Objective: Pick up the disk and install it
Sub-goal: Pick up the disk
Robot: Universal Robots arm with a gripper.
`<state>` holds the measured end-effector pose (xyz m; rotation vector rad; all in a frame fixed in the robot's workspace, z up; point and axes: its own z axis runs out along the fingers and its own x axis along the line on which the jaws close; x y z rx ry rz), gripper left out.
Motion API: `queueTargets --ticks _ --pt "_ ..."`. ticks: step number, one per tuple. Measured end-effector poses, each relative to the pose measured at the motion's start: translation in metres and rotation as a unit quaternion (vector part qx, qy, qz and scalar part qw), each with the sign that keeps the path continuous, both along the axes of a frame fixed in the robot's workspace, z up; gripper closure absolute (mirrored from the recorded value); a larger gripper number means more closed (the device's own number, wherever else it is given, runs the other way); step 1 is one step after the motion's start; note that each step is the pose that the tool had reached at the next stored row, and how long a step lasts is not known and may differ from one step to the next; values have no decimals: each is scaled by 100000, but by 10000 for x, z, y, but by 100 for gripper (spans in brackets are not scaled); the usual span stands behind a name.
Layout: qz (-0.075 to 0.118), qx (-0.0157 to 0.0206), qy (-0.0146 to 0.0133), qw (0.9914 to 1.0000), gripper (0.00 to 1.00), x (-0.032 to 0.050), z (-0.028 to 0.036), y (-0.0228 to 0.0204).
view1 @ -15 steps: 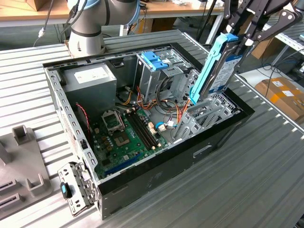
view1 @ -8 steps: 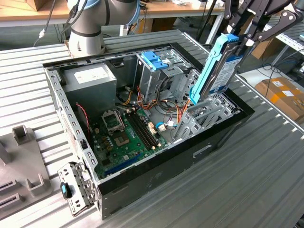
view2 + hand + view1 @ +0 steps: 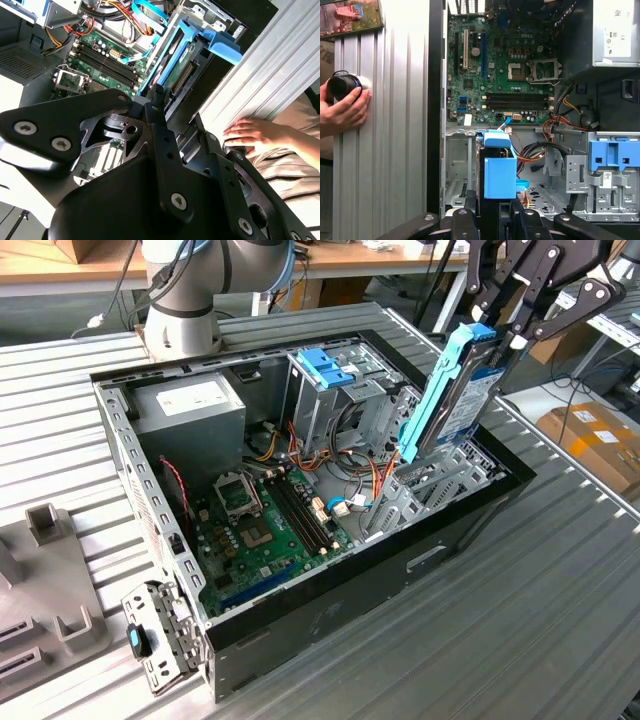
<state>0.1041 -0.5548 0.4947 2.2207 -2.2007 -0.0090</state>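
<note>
The pincer [image 3: 505, 345] is closed on the disk [image 3: 452, 405]. Its 2 black linkage fingers clamp the flat faces near the upper end, just below the blue end tab [image 3: 478, 332]. In the second wrist view the fingers [image 3: 152, 115] meet at the disk's [image 3: 180, 67] near edge, and the light-blue carrier rail runs away from them toward the case interior.

The disk hangs steeply tilted. Its tab end is high above the rim of the case [image 3: 350, 585], and its lower end dips inside, over the grey drive bay [image 3: 425, 490] at the exterior view's right end. I cannot tell whether the lower corner touches the bay's metal.

The first wrist view looks down along the disk [image 3: 499, 175], which sits just beside the open bay [image 3: 457, 185]. Loose cables [image 3: 535, 150] lie near on its other side.

Farther out are the metal cage [image 3: 322, 375] with its blue top, the motherboard [image 3: 265, 520] on the case floor, and the ribbed bench [image 3: 80, 370]. A person's hand [image 3: 347, 107] rests on the bench beside the case, holding a dark round object [image 3: 341, 85].

As I judge it, step 1, the pickup, is done, and the installing is in hand, with the disk brought to the bay's mouth but not seated. Seating it calls for lining up both carrier rails with the bay's guides, correcting the tilt to match the slot, and keeping the lower end clear of the cables. The grip must hold firm throughout.
</note>
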Motion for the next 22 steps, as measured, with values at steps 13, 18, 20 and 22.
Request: queueTargets --ticks 13,18,20,22 --pt "-3 -9 0 100000 65 0 -3 -25" --pt "4 2 -365 99999 65 1 -45 -48" --pt "1 -4 -427 99999 65 0 -73 -56" --pt "-26 0 -431 99999 65 14 -145 -73"
